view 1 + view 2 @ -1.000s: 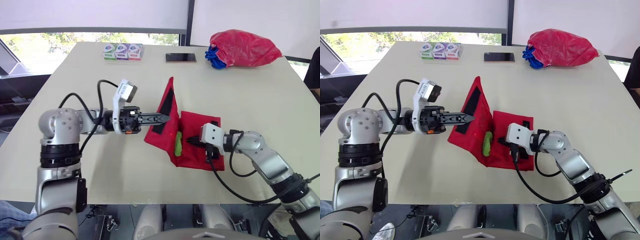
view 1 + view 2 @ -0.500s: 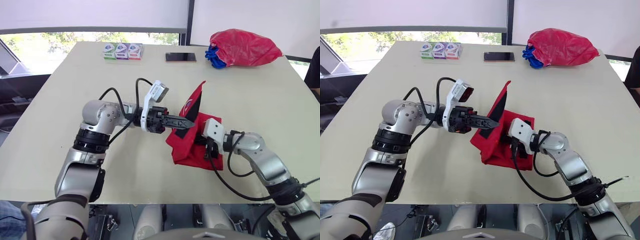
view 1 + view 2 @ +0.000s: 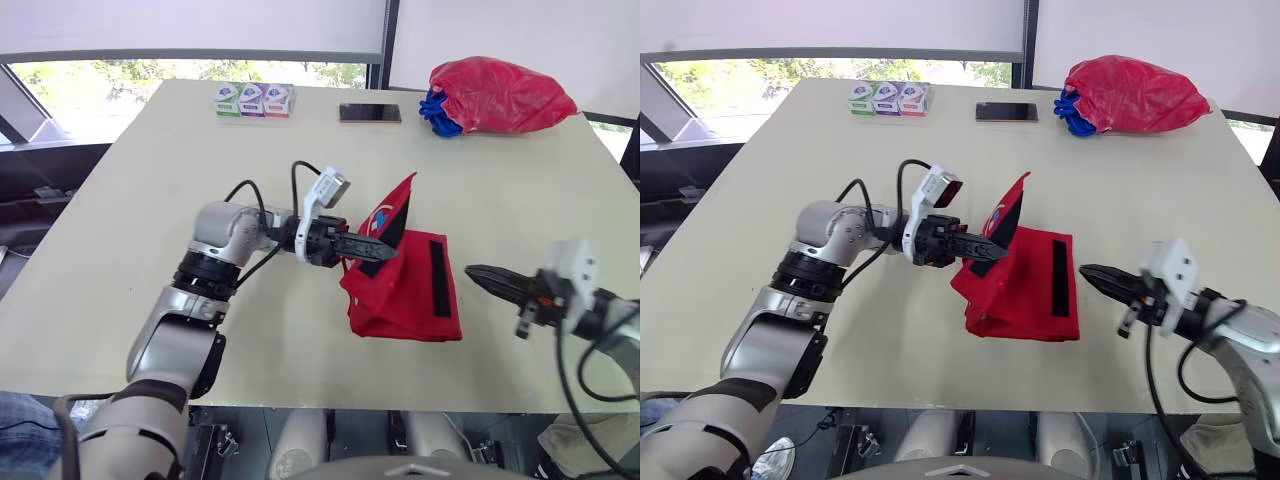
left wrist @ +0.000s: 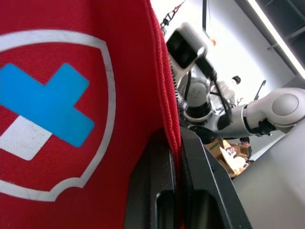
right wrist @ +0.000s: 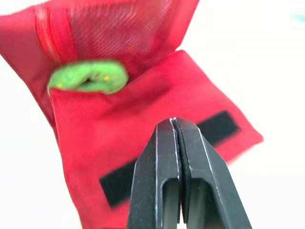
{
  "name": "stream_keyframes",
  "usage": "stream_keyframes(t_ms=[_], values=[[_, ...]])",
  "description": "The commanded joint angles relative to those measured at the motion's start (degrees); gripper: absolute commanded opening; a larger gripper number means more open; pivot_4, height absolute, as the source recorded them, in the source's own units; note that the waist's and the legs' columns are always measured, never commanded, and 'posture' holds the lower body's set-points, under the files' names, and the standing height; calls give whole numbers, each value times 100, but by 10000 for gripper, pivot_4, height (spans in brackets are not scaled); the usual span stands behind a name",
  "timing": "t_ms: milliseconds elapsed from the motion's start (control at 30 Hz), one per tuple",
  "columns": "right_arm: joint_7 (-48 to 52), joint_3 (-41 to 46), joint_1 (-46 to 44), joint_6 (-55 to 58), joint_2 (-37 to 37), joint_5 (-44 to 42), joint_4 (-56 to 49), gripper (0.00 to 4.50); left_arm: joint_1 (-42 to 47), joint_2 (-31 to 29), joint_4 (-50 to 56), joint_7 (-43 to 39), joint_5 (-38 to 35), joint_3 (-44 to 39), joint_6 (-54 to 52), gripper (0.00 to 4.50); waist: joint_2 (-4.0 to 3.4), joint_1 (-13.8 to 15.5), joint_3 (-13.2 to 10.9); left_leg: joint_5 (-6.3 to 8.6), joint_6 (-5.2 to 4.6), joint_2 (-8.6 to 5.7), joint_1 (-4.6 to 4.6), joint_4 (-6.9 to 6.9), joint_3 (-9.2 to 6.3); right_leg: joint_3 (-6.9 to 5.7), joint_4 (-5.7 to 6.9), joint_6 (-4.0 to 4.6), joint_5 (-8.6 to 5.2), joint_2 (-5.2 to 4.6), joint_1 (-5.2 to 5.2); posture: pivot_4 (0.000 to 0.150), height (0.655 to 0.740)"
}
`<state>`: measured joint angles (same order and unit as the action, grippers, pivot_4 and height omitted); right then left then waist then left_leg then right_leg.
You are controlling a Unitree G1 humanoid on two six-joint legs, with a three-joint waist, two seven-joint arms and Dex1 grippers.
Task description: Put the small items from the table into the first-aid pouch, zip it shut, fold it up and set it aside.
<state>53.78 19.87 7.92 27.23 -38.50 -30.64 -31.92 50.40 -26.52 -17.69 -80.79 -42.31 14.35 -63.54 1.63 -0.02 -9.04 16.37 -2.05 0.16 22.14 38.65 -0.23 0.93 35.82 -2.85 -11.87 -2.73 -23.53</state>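
Observation:
The red first-aid pouch [image 3: 400, 300] lies mid-table, half folded, with a black velcro strip [image 3: 441, 278] on its top panel. Its flap [image 3: 397, 205], bearing a blue-and-white cross [image 4: 45, 112], stands tilted up over the rest. My left gripper [image 3: 385, 250] is shut on that flap's edge, the red cloth pinched between its fingers [image 4: 188, 157]. My right gripper [image 3: 478, 274] is shut with nothing in it, hanging to the right of the pouch and clear of it. In the right wrist view a green item [image 5: 88, 77] sits in the fold under the mesh panel.
At the table's far edge stand three small boxes [image 3: 253, 100] in a row, with a phone [image 3: 369, 113] to their right. A red plastic bag [image 3: 503, 95] with something blue at its side lies at the back right corner.
My right gripper has let go of the pouch and drawn back to the right. The left gripper still holds the flap, now further over the pouch's lower panel.

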Motion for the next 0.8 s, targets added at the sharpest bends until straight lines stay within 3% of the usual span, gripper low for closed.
stream_keyframes(t_ms=[33,133,167,200,233,333,433,800], values=[[512,591,149,-713,-15,-184,879,378,304,174,-289,-192,239,137,236,0,1,-13,0,0,0,2,-1,3,3,3,1,0,0,0,0,1500,7400],[868,526,30,-1102,119,-333,1555,7693,406,253,-494,-293,378,169,327,0,0,-47,-1,-1,-1,0,-12,9,12,9,4,-11,-12,4,7,1500,7400],[1028,497,-49,-1233,162,-372,1841,14260,426,269,-537,-334,433,202,382,0,-4,-60,-2,-1,-1,2,-11,9,12,9,4,-12,-11,7,7,1500,7400],[1196,478,-139,-1399,177,-360,2158,17489,440,290,-578,-354,478,226,415,0,-17,-82,-2,-1,-1,2,-11,8,11,9,5,-11,-10,7,7,1500,7400],[1314,478,-226,-1557,180,-328,2437,17735,453,311,-611,-368,515,244,422,0,-16,-80,-2,0,-1,3,-13,1,11,12,8,1,1,8,3,1500,7400],[1587,541,-417,-1816,106,-376,3020,32218,459,377,-659,-435,666,311,492,0,-16,-58,-2,-1,-1,2,-12,2,14,15,6,1,1,9,4,1500,7400],[1875,528,-469,-1803,11,-564,3101,43317,454,486,-735,-411,739,290,551,0,-17,-39,-2,0,-1,2,-10,2,9,16,6,1,1,8,5,1500,7400],[2852,497,-604,-2011,-143,-1026,3257,44260,371,687,-809,-302,1017,302,628,0,-18,-55,-2,-1,-1,3,-13,6,8,17,8,0,2,8,9,1500,7400]])
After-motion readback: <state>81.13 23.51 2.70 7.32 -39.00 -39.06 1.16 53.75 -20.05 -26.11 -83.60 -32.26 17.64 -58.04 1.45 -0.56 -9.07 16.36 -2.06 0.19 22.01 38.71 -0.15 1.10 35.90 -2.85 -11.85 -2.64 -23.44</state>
